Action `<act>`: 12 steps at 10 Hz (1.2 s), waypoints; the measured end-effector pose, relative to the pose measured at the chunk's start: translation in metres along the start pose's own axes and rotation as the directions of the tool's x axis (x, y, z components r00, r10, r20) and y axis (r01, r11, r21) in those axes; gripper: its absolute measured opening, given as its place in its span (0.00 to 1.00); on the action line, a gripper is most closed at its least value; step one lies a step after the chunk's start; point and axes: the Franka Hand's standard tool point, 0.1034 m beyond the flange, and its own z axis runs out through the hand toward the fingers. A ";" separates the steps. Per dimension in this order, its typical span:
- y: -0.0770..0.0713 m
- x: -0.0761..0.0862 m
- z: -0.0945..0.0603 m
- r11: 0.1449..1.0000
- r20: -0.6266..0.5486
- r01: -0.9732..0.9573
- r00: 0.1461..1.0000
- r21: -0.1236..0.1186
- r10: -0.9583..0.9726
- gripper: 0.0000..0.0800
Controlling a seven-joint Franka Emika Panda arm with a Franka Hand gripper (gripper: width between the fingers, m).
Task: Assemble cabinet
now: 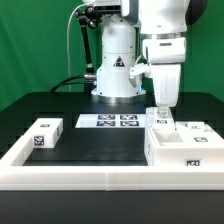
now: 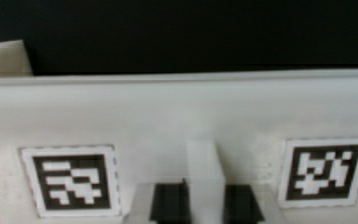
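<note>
The cabinet parts are white with black-and-white tags. The box-like body point(image 1: 178, 148) stands at the exterior view's right, with smaller pieces point(image 1: 198, 128) behind it. A small tagged block point(image 1: 45, 133) lies at the left. My gripper point(image 1: 160, 110) points down over the back of the body. In the wrist view a white cabinet panel point(image 2: 176, 120) with two tags fills the lower two thirds of the frame. Its narrow upright ridge point(image 2: 206, 175) sits between my two dark fingers point(image 2: 172, 205). My gripper point(image 2: 208, 205) stands closed on that ridge.
The marker board point(image 1: 108, 121) lies on the black table in front of the robot base point(image 1: 115, 75). A low white border frame point(image 1: 100, 172) runs along the front and the left side.
</note>
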 end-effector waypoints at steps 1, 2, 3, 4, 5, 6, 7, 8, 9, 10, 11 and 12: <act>0.000 0.000 0.000 1.000 0.000 -0.002 1.000 -0.001 0.002 0.09; 0.000 0.000 0.000 1.000 0.000 -0.002 1.000 -0.001 0.002 0.09; 0.000 0.000 0.000 1.000 0.000 -0.002 1.000 -0.001 0.002 0.09; 0.000 0.000 0.000 1.000 0.000 -0.002 1.000 -0.001 0.002 0.09; 0.000 0.000 -0.001 1.000 0.001 0.000 1.000 0.000 0.000 0.09; 0.000 0.002 -0.003 1.000 0.004 0.002 1.000 0.004 -0.002 0.09; 0.000 0.003 -0.005 1.000 0.008 0.005 1.000 0.016 -0.005 0.09; 0.004 0.004 -0.007 1.000 0.009 0.005 1.000 0.015 -0.005 0.09; 0.005 0.003 -0.007 1.000 0.011 0.004 1.000 0.022 -0.004 0.09; 0.005 0.003 -0.007 1.000 0.011 0.002 1.000 0.024 -0.002 0.09; 0.004 0.002 -0.006 1.000 0.011 0.000 1.000 0.025 -0.001 0.09; 0.004 0.002 -0.006 1.000 0.011 0.000 1.000 0.025 -0.001 0.09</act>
